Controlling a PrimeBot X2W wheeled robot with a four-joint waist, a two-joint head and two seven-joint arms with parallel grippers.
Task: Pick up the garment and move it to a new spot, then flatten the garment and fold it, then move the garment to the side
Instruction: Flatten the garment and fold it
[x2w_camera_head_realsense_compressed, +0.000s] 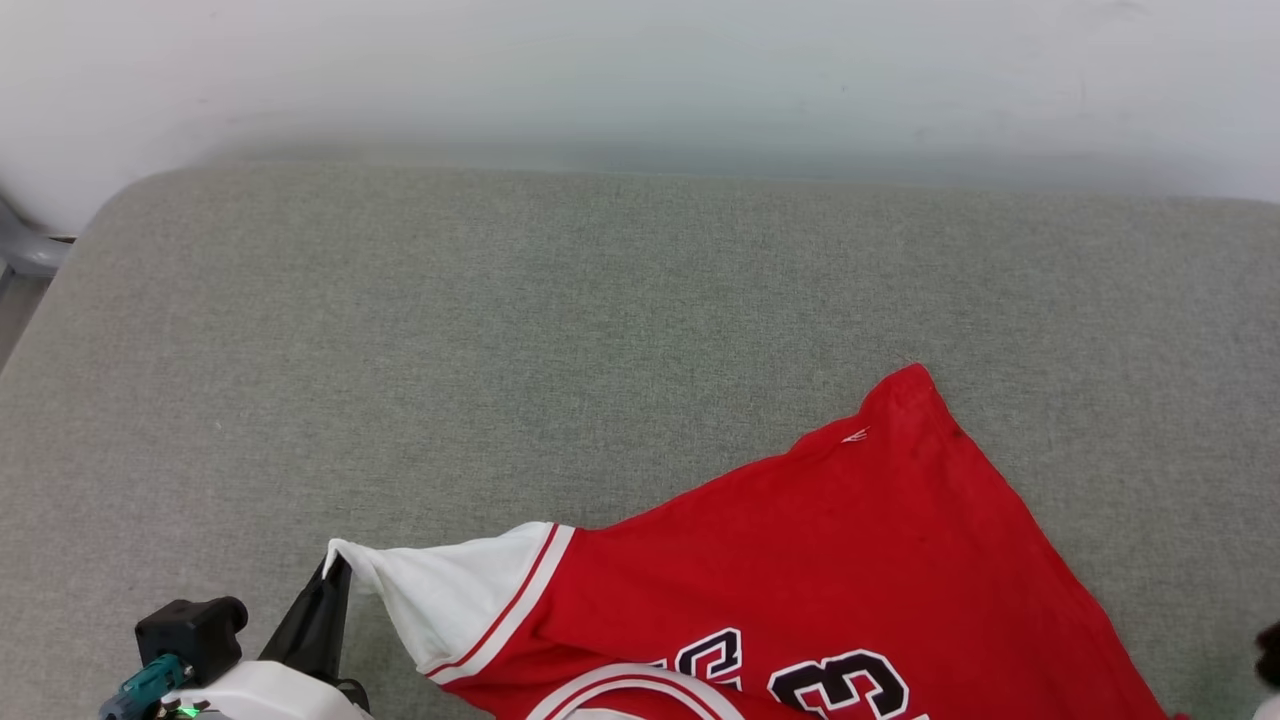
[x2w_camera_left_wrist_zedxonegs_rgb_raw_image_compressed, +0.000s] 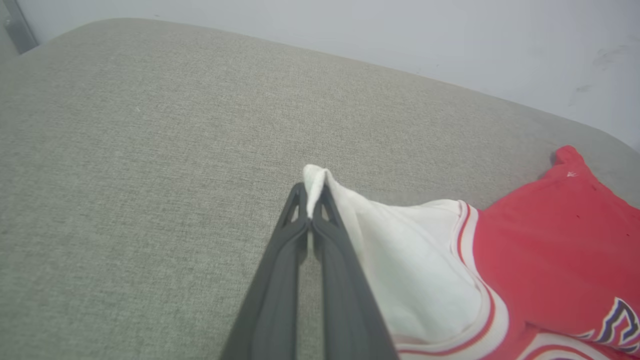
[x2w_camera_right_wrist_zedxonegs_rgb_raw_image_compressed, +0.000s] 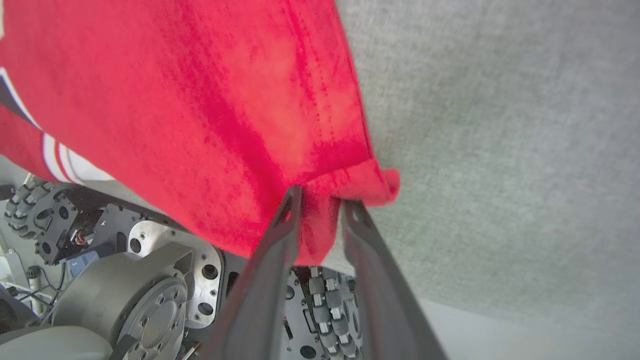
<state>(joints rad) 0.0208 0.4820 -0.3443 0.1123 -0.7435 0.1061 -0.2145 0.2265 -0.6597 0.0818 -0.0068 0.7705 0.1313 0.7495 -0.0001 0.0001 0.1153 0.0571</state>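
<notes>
The garment (x2w_camera_head_realsense_compressed: 850, 560) is a red jersey with white sleeves, spread near the front edge of the grey cushioned surface (x2w_camera_head_realsense_compressed: 500, 330), its black lettering facing up. My left gripper (x2w_camera_head_realsense_compressed: 335, 575) is shut on the tip of the white sleeve (x2w_camera_left_wrist_zedxonegs_rgb_raw_image_compressed: 410, 260), and the pinched cloth pokes out past the fingertips of this left gripper (x2w_camera_left_wrist_zedxonegs_rgb_raw_image_compressed: 312, 197). In the right wrist view, my right gripper (x2w_camera_right_wrist_zedxonegs_rgb_raw_image_compressed: 322, 200) has its fingers apart, with a red hem corner of the garment (x2w_camera_right_wrist_zedxonegs_rgb_raw_image_compressed: 200, 100) lying loosely between them at the surface's front edge.
A pale wall (x2w_camera_head_realsense_compressed: 640, 70) runs behind the surface, whose far left corner is rounded. A grey metal part (x2w_camera_head_realsense_compressed: 25, 250) stands at the far left. The robot's wheeled base (x2w_camera_right_wrist_zedxonegs_rgb_raw_image_compressed: 150, 300) sits below the front edge under the right gripper.
</notes>
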